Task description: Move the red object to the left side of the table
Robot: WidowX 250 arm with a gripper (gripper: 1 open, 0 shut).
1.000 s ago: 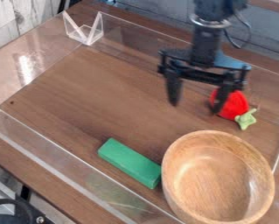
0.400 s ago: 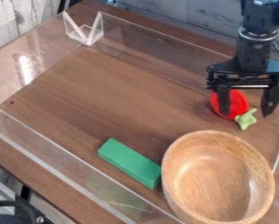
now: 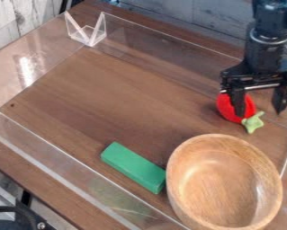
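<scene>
The red object, a small round red toy fruit with a green leafy tip, rests on the dark wood-grain table at the right, just beyond the wooden bowl. Directly over it hangs my gripper, open, its left black finger in front of the fruit, the other off to the right. Nothing is held. The gripper partly hides the fruit's top.
A round light wooden bowl sits at the front right. A flat green rectangular block lies near the front wall. Low clear acrylic walls border the table, and a small clear stand is at the back left.
The gripper has travelled right to a spot over the red fruit and dropped slightly. Its jaws stayed open. The fruit, block and bowl have not moved.
</scene>
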